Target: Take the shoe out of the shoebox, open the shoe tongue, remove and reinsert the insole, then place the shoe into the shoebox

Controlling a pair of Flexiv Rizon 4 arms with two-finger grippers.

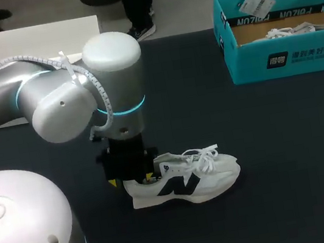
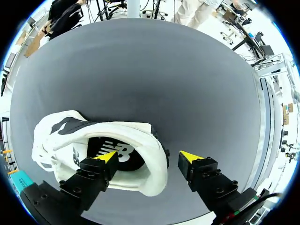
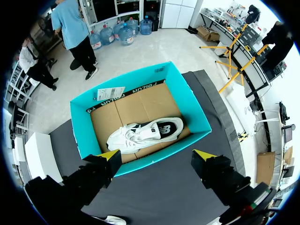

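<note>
1. Our left gripper (image 2: 147, 157) sits closest to the lens, at the heel of the white shoe (image 2: 93, 138). One yellow-tipped finger (image 2: 104, 158) reaches down into the shoe's opening, over the dark insole (image 2: 124, 157). The other finger stands outside, just behind the heel and apart from it. The fingers are spread with the heel wall between them, so they are not clamped on it.
2. From the head view, we see the shoe (image 1: 187, 180) standing on its sole on the dark table (image 1: 264, 142). Its toe points toward our right side and its laces lie loose on top. The left gripper (image 1: 134, 174) is at the heel end, and the left arm (image 1: 53, 95) comes in from the left and bends down to it.
3. We see the teal box (image 1: 252, 65) standing open at the table's far right, well apart from the shoe.
4. Our right gripper (image 3: 157, 155) hangs above the box (image 3: 82, 129), its fingers wide apart with nothing between them.
5. A second white shoe (image 3: 145, 132) lies inside the box on its brown cardboard floor. In the head view, only the top of it (image 1: 295, 30) shows over the wall.
6. A white paper tag (image 3: 109, 93) rests at the box's far rim, and it also shows in the head view (image 1: 254, 2).
</note>
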